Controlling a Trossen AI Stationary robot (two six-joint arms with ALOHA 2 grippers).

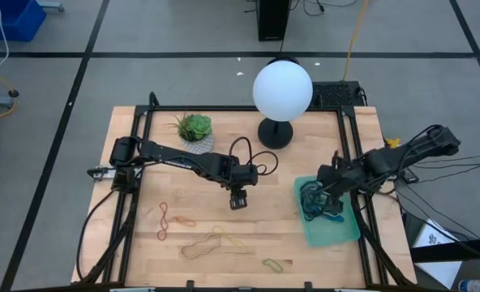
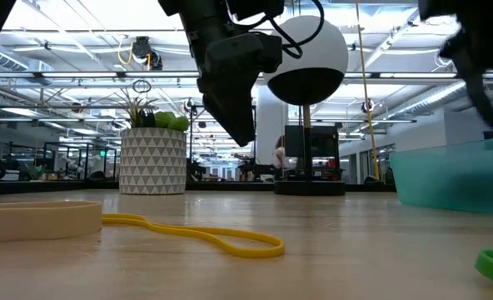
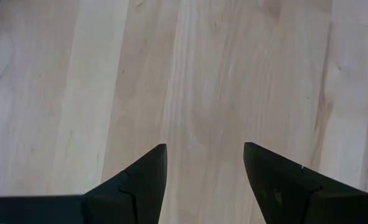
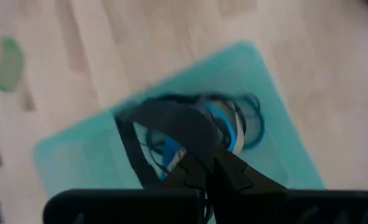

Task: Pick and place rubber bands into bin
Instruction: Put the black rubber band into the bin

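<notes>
Lying near the front edge: thin floppy rubber bands [image 1: 212, 244], tan, yellow-green and red wavy loops on pale wood table [image 1: 126, 138], long axes mostly left-right. Hovering just behind them, nearer than right: left gripper [image 1: 238, 200], fingers spread, empty. Farther right over translucent teal bin [image 1: 345, 229] with a blue-black tangle: right gripper [image 4: 210, 175], pinched shut, hold unclear.
</notes>
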